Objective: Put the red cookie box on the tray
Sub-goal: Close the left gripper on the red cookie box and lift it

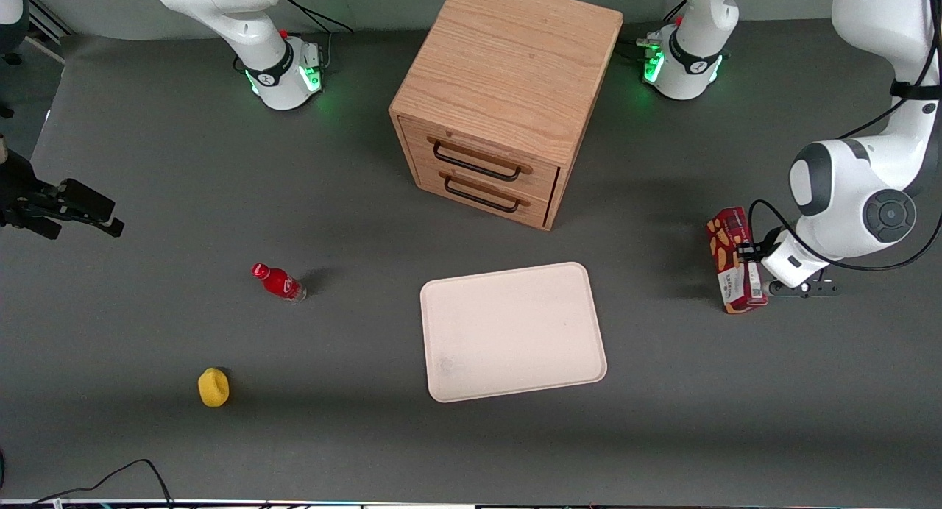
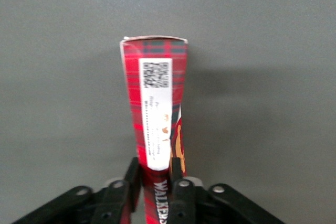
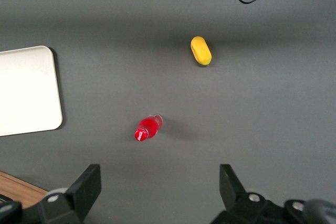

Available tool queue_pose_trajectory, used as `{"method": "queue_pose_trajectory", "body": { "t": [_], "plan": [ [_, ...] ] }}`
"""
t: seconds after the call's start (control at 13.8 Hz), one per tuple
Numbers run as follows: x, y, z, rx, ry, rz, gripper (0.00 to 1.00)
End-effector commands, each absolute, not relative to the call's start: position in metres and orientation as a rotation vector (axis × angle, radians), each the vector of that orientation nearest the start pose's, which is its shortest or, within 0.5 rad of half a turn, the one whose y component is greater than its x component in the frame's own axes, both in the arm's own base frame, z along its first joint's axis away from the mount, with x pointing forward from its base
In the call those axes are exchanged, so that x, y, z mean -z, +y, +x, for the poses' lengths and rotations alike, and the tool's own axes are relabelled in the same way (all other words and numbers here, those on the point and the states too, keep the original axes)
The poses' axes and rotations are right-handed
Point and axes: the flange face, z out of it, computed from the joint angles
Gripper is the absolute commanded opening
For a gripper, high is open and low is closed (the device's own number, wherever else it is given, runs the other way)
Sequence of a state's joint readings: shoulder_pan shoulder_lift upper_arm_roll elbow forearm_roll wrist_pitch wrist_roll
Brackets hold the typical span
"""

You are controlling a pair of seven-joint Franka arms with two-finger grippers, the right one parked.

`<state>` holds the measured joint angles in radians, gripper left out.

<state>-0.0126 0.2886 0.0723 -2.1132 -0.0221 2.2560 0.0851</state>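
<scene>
Claw (image 1: 745, 268) clamps red cookie box (image 1: 733, 260); bare table to tray (image 1: 513, 332); cabinet (image 1: 500, 101) stands aside.

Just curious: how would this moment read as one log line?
gripper: shut on long dark-red cardboard cookie box | box: toward working arm's end, off tray | cream-white rectangular tray: bare

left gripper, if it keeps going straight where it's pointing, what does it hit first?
Probably nothing but bare table. The gripper is shut on the red cookie box, whose end leads; past it only grey surface shows, though depth is unclear.
</scene>
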Motion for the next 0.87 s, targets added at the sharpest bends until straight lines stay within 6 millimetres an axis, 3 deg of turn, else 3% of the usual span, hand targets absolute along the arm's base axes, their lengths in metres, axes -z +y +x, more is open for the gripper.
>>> {"method": "queue_pose_trajectory", "body": {
  "t": [0.0, 0.22, 0.29, 0.51, 0.65, 0.8],
  "plan": [
    [-0.265, 0.025, 0.556, -0.213, 0.015, -3.141, 0.07],
    [-0.276, 0.019, 0.562, -0.232, 0.056, -3.139, 0.07],
    [-0.291, 0.014, 0.570, -0.223, 0.043, -3.140, 0.06],
    [-0.347, -0.048, 0.595, -0.317, 0.035, -3.124, 0.02],
    [-0.388, -0.105, 0.611, -0.241, -0.031, -3.131, 0.00],
    [-0.402, -0.169, 0.636, -0.182, -0.160, -3.167, 0.00]
  ]
}}
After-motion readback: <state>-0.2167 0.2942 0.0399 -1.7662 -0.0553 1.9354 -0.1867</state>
